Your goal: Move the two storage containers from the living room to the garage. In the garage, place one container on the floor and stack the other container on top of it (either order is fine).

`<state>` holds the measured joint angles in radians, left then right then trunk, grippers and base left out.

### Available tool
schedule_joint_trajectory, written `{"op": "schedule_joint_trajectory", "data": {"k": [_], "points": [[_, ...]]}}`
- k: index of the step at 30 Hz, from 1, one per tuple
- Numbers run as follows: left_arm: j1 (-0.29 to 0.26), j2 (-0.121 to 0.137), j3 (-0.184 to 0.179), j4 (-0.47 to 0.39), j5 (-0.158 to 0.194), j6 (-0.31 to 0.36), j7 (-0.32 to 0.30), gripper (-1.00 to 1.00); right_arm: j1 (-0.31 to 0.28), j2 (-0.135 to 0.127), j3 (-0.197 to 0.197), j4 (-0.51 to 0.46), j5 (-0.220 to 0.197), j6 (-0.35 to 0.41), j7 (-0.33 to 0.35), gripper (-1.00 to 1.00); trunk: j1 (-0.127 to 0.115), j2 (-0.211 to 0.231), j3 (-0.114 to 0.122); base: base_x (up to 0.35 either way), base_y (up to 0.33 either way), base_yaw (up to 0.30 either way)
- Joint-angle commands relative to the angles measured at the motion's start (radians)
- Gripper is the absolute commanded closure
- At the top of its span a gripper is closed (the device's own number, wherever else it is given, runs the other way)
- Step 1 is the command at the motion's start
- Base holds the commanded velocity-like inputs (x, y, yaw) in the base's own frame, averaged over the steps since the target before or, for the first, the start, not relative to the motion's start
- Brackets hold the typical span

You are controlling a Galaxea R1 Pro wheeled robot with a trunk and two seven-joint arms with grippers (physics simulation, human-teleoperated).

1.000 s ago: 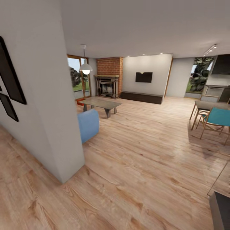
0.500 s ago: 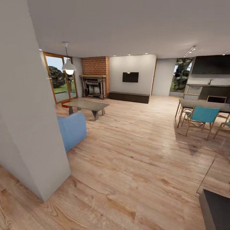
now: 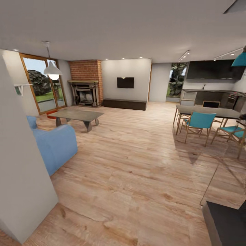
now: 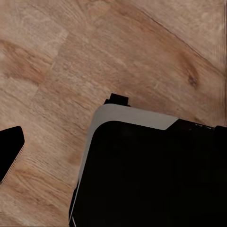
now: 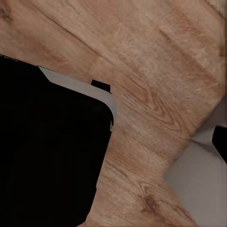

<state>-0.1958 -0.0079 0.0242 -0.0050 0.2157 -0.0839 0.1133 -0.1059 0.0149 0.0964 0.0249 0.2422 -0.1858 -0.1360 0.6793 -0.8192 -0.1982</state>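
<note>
Not managing to read either pincer's state: left gripper aiming down at the wood floor (image 4: 56,56), showing just a dark sliver (image 4: 10,149) at the frame edge, possibly a finger, jaws not readable. Same for the right gripper, showing another dark sliver (image 5: 221,142) at the edge, so cannot tell whether released or clenched. Nothing seeming to be carried in either wrist view. Both wrist cameras also catching the robot's own black base (image 4: 151,175) hanging over the planks.

Moving outward in the head view: rolling past the grey wall corner (image 3: 20,191), now sliding off to the left compared with a second ago. Whole picture shifting, so camera moving, not the furniture. Opening up far more of the living room: blue armchair (image 3: 56,145), coffee table (image 3: 77,115), brick fireplace (image 3: 85,92), black TV (image 3: 125,82), low dark bench (image 3: 124,104). Dining table (image 3: 212,112) and teal chair (image 3: 200,121) coming fully into view on the right.

Spotting a small red-orange patch on the floor just behind the coffee table by the glass door, likely the storage containers (image 3: 51,116); too small to tell whether one or both.

Judging the task as barely begun: approaching for the first pickup, needing to steer left around the armchair and table.
</note>
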Motion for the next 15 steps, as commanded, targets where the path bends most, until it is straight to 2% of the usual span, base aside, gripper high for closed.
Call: {"op": "schedule_joint_trajectory", "data": {"k": [1,9,15], "points": [[-0.001,0.0,0.002,0.001,0.004,-0.004,0.002,-1.0,-0.001,0.0,0.008,0.003,0.003,-0.003,-0.007,-1.0,0.001,-0.001,-0.001,0.322,0.0,-0.247],[-0.001,0.0,0.002,0.0,0.004,-0.004,0.002,-1.0,-0.001,0.0,0.008,0.003,0.003,-0.003,-0.006,-1.0,0.001,-0.001,-0.001,0.321,0.0,-0.215],[-0.001,0.0,0.002,0.0,0.004,-0.004,0.002,-1.0,-0.001,0.0,0.008,0.003,0.003,-0.003,-0.006,-1.0,0.001,-0.001,-0.001,0.321,0.0,-0.053]]}}
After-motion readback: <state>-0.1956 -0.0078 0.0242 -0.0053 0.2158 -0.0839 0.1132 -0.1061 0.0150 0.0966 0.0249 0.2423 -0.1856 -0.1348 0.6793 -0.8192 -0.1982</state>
